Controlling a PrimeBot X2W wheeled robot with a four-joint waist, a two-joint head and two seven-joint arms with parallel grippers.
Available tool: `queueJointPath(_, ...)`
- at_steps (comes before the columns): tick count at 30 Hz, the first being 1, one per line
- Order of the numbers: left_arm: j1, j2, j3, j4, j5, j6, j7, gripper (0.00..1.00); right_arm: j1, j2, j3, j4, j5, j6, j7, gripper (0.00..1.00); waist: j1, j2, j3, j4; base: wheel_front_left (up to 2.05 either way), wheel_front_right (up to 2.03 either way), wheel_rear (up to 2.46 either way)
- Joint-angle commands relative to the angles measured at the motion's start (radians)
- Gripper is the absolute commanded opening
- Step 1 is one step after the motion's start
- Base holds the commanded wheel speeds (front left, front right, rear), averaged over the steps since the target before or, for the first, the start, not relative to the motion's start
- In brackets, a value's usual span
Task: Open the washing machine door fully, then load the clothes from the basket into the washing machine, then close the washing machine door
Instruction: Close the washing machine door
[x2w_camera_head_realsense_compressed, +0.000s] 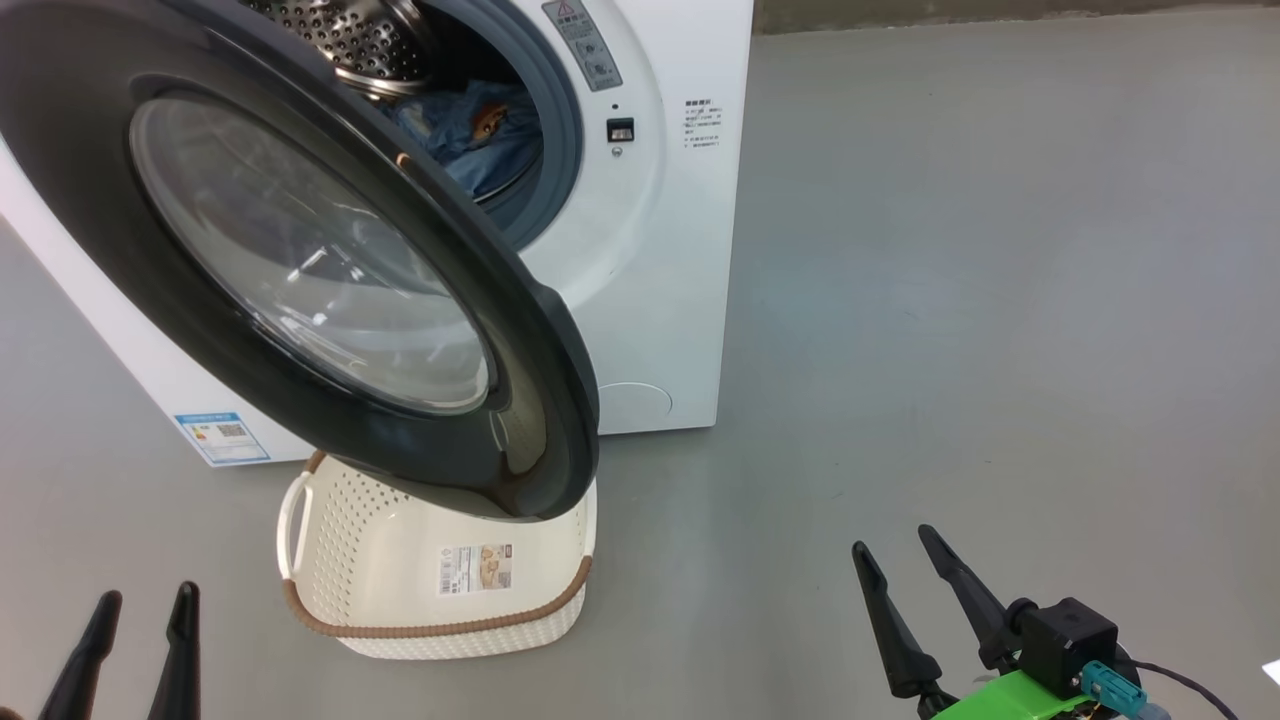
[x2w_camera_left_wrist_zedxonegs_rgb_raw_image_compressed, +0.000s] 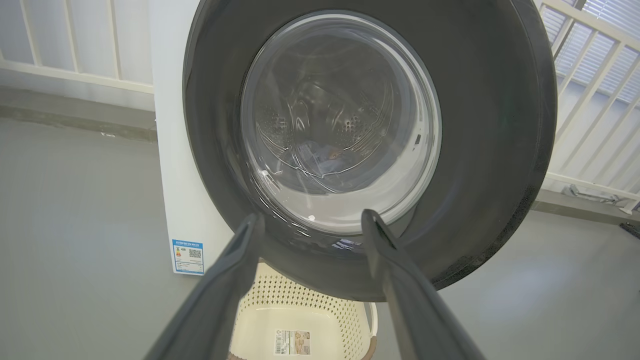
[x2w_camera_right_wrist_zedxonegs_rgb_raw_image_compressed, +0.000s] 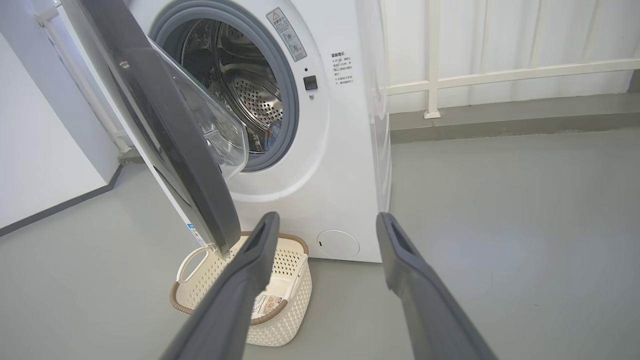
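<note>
Washing machine (x2w_camera_head_realsense_compressed: 660, 300): red triangle warning sticker by seal, text unreadable; blue QR label low on side | washing machine door (x2w_camera_head_realsense_compressed: 300, 260): open, hanging over basket (x2w_camera_head_realsense_compressed: 440, 590) | basket: on floor, printed sticker inside | clothes (x2w_camera_head_realsense_compressed: 480, 135): in drum | left hand (x2w_camera_head_realsense_compressed: 140, 610): fingers apart, holding nothing | right hand (x2w_camera_head_realsense_compressed: 905, 560): fingers apart, holding nothing

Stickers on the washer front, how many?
3: warning label beside the drum opening, small text block at upper right, blue label at lower left. The door may hide others.
</note>
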Motion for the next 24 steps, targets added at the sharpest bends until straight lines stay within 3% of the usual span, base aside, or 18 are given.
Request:
queueJointPath(1, -0.038, 0.009, 0.056, -0.029, 0.059, -0.003, -0.012, 1.0, -0.007, 0.002, 0.018, -0.025, -0.004, 0.006, -0.005, 1.0, 0.0, 0.0, 0.001, -0.001, 0.0, 0.0, 0.0)
queueJointPath(5, -0.017, -0.03, 0.093, -0.045, 0.185, -0.003, -0.012, 1.0, -0.007, 0.002, 0.018, -0.026, -0.005, 0.006, -0.005, 1.0, 0.0, 0.0, 0.003, -0.002, 0.0, 0.0, 0.0)
queueJointPath(10, 0.006, -0.06, 0.105, -0.049, 0.266, -0.003, -0.012, 1.0, -0.008, 0.002, 0.019, -0.027, -0.008, 0.006, -0.005, 1.0, 0.0, 0.0, 0.004, -0.006, 0.0, 0.0, 0.0)
queueJointPath(24, 0.02, -0.1, 0.126, -0.012, 0.315, -0.003, -0.012, 1.0, -0.009, 0.002, 0.016, -0.025, -0.013, 0.006, -0.005, 1.0, 0.0, 0.0, 0.008, -0.01, 0.0, 0.0, 0.0)
